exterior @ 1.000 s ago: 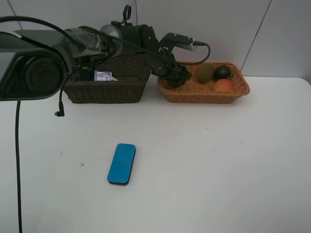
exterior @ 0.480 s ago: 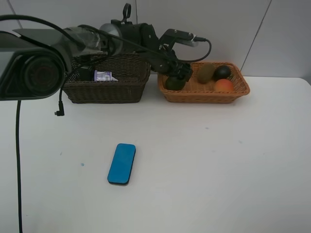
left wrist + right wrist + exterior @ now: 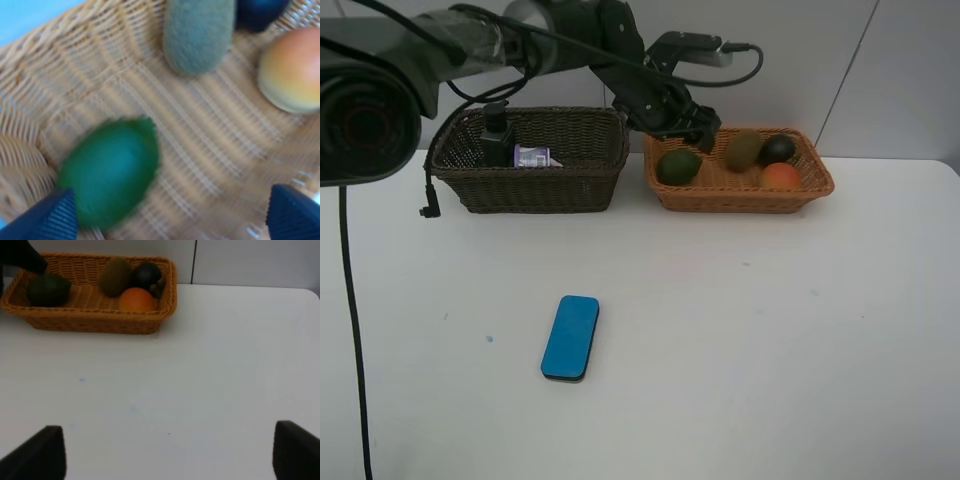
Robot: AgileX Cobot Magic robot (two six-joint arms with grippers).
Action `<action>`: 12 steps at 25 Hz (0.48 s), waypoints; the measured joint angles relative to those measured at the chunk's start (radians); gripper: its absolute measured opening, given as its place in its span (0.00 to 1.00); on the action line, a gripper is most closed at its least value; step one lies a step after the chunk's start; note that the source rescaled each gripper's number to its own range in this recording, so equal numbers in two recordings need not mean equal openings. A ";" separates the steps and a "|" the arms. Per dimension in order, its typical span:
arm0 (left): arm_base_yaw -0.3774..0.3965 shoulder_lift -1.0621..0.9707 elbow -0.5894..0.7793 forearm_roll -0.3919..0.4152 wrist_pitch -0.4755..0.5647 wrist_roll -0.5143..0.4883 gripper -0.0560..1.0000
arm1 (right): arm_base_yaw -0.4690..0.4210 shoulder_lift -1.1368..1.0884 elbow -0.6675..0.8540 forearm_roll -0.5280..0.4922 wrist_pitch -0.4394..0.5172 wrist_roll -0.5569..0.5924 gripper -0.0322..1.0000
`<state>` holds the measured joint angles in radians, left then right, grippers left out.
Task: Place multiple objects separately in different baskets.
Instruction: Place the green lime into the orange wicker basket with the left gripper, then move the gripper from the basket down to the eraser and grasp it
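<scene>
The plain white tabletop [image 3: 770, 340] carries a dark brown woven wicker basket [image 3: 535, 185] and a light orange wicker basket [image 3: 740, 192] along its far edge, and a flat blue rectangular eraser [image 3: 570, 337] nearer the front.

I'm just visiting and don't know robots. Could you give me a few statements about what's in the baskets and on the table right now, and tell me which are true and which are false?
1. The green lime lies in the light orange basket. True.
2. The left gripper is clamped on the lime. False: its jaws are open above the basket and the lime lies free.
3. The blue eraser is in the dark brown basket. False: it lies on the white table, outside both baskets.
4. The kiwi, mangosteen and peach share the orange basket with the lime. True.
5. The pump bottle stands in the dark brown basket. True.
</scene>
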<state>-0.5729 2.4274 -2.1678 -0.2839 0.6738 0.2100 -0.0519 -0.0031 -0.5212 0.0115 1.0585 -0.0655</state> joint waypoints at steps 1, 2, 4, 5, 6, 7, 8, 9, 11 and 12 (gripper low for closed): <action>0.000 -0.024 0.000 0.007 0.051 -0.049 1.00 | 0.000 0.000 0.000 0.000 0.000 0.000 1.00; 0.000 -0.048 -0.001 0.020 0.104 -0.116 1.00 | 0.000 0.000 0.000 0.000 0.000 0.000 1.00; 0.000 -0.091 -0.001 0.055 0.208 -0.222 1.00 | 0.000 0.000 0.000 0.000 0.000 0.000 1.00; 0.000 -0.114 -0.002 0.079 0.269 -0.287 1.00 | 0.000 0.000 0.000 0.000 0.000 0.000 1.00; 0.000 -0.135 -0.002 0.103 0.322 -0.348 1.00 | 0.000 0.000 0.000 0.000 0.000 0.000 1.00; 0.000 -0.153 -0.002 0.126 0.387 -0.401 1.00 | 0.000 0.000 0.000 0.000 0.000 0.000 1.00; 0.000 -0.167 -0.003 0.144 0.451 -0.438 1.00 | 0.000 0.000 0.000 0.000 0.000 0.000 1.00; -0.002 -0.180 -0.003 0.163 0.495 -0.473 1.00 | 0.000 0.000 0.000 0.000 0.000 0.000 1.00; -0.010 -0.200 0.003 0.183 0.522 -0.506 1.00 | 0.000 0.000 0.000 0.000 0.000 0.000 1.00; -0.018 -0.212 0.016 0.188 0.526 -0.512 1.00 | 0.000 0.000 0.000 0.000 0.000 0.000 1.00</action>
<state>-0.5909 2.2157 -2.1513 -0.0957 1.2003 -0.3023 -0.0519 -0.0031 -0.5212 0.0115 1.0585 -0.0655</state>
